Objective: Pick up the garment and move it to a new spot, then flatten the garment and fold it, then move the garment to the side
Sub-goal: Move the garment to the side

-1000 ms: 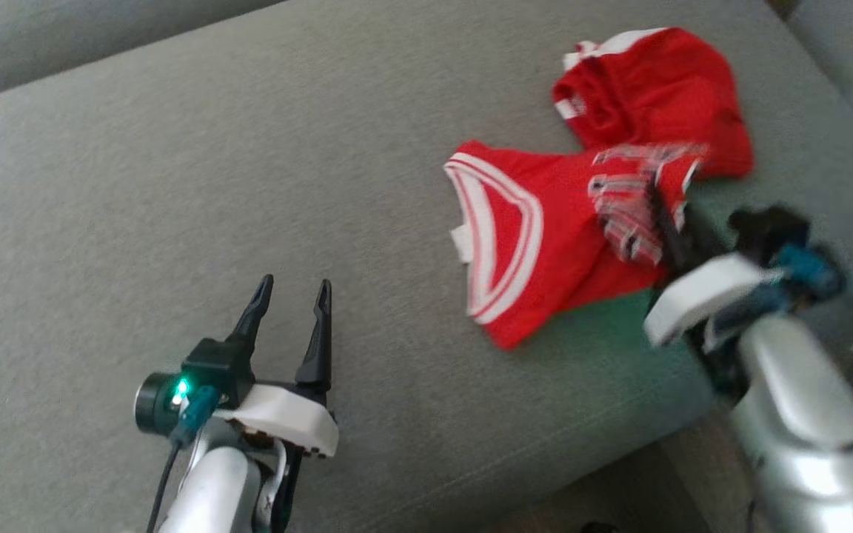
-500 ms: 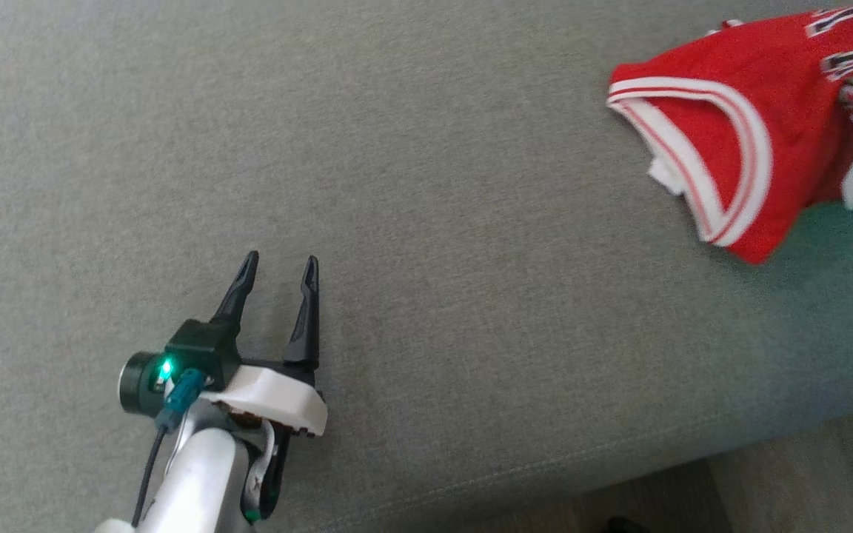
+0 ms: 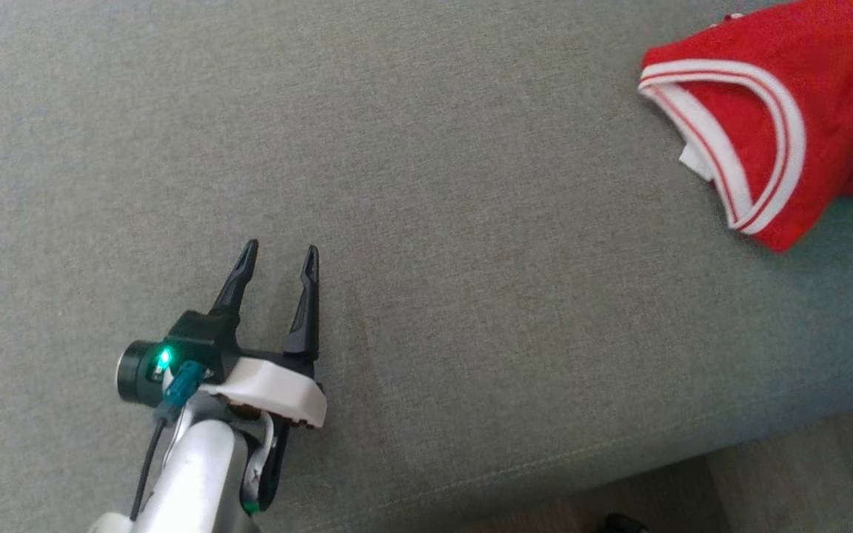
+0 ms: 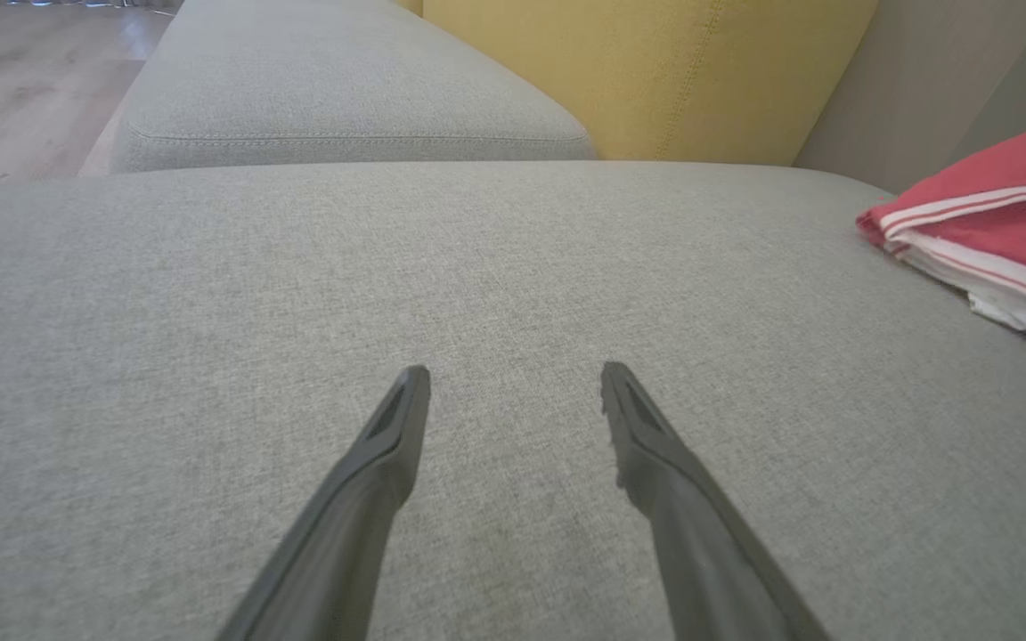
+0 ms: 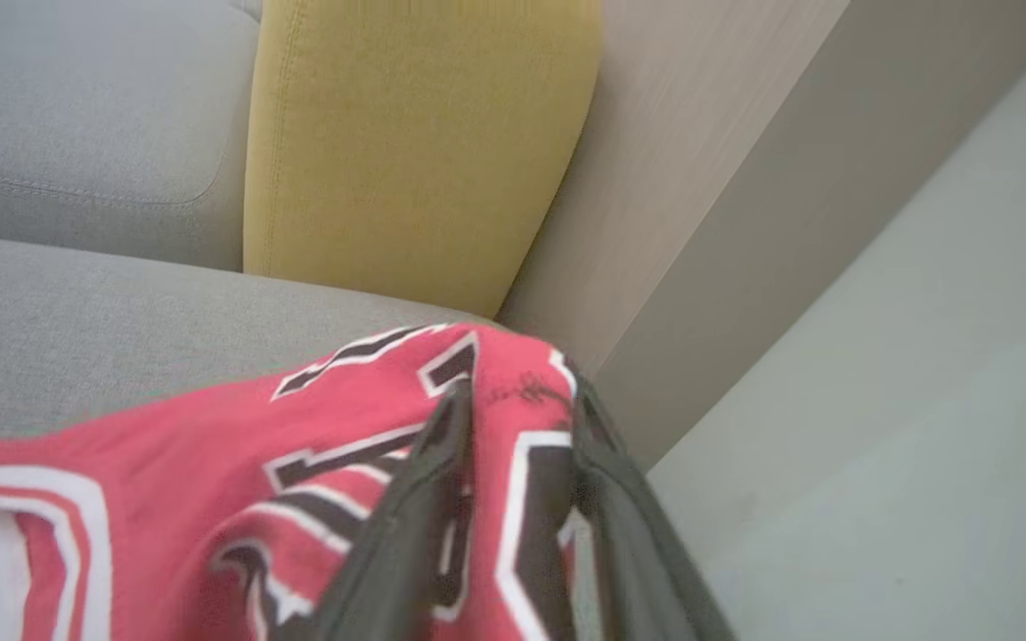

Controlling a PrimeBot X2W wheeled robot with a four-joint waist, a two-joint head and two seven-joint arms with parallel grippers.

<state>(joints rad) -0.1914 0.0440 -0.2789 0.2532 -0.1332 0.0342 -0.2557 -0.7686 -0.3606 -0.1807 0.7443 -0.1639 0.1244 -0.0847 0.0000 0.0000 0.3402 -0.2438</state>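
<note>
Broadly, a grey sofa seat (image 3: 471, 222) spreads under everything, with a yellow cushion (image 5: 415, 142) standing at its back. On the seat lies the red jersey (image 3: 767, 96), crumpled, with its white-trimmed neck opening turned toward the middle. In the head view it sits at the upper right, well apart from the left pincer (image 3: 280, 249). That pincer hangs low over bare grey fabric with its fingers spread wide. The right pincer (image 5: 520, 396) is at the jersey's lettered part, fingers a little apart with cloth showing between them. Whether they pinch it cannot be told.

garment (image 3: 826, 66) lies at right on the sofa cushion (image 3: 426, 185).
</note>
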